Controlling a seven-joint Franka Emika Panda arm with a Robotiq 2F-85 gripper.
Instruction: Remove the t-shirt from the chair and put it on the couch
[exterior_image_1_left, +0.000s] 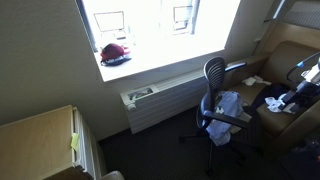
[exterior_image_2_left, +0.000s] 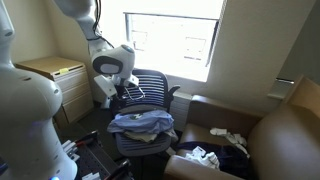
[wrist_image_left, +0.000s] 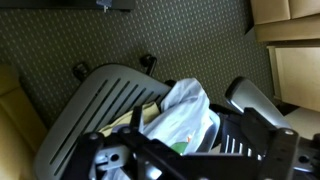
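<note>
A light blue-white t-shirt (exterior_image_2_left: 140, 122) lies crumpled on the seat of a dark office chair (exterior_image_2_left: 152, 86). Both also show in an exterior view, the t-shirt (exterior_image_1_left: 228, 104) on the chair (exterior_image_1_left: 213, 72). The brown couch (exterior_image_2_left: 290, 140) stands beside the chair, and it also shows in an exterior view (exterior_image_1_left: 292, 118). My gripper (exterior_image_2_left: 127, 91) hangs in front of the chair, well above the seat. In the wrist view the t-shirt (wrist_image_left: 186, 108) lies right below my open gripper (wrist_image_left: 180, 155), next to the mesh backrest (wrist_image_left: 100, 95). The jaws hold nothing.
Loose clothes (exterior_image_2_left: 215, 155) lie on the couch seat. A wooden cabinet (exterior_image_2_left: 55, 70) stands behind my arm. A red hat (exterior_image_1_left: 115, 53) sits on the windowsill above a wall heater (exterior_image_1_left: 160, 100). The chair's armrest (wrist_image_left: 250, 95) is beside the t-shirt.
</note>
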